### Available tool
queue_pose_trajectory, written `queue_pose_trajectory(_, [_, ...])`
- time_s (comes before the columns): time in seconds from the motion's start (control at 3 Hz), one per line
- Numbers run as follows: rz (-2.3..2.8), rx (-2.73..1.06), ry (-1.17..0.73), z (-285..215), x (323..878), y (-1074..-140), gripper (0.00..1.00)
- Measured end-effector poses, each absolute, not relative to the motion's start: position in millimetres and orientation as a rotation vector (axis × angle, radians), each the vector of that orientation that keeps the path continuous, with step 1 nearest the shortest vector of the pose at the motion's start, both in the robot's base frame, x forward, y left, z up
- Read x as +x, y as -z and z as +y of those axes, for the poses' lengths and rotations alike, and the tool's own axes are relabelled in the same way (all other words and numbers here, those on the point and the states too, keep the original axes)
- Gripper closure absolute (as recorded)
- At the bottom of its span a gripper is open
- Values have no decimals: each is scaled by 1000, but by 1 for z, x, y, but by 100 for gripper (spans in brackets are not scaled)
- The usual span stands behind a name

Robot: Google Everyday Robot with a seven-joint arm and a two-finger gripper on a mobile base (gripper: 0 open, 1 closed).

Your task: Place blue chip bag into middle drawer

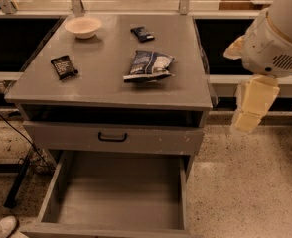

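Cream plastic claw [247, 119] hung pointing down at the right, beside the grey counter [106, 90] and clear of it; it was open. Nearest it, the crinkly dark-blue foil chip bag [149, 65] lay flat on the counter's right half. Behind it sat a small dark-blue bar wrapper [142, 33]. Below, the wide grey metal middle drawer [117, 192] stood pulled out.
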State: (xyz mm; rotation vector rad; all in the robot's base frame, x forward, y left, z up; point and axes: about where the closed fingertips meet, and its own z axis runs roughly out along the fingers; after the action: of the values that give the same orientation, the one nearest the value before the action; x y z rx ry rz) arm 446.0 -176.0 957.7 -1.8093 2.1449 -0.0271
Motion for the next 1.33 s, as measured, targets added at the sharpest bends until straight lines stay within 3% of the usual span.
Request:
queue_pose_trajectory(0.33, [2105, -1874, 0, -145, 452, -945, 0])
queue_pose_trajectory(1.33, [2113, -1835, 18, -134, 497, -949, 0])
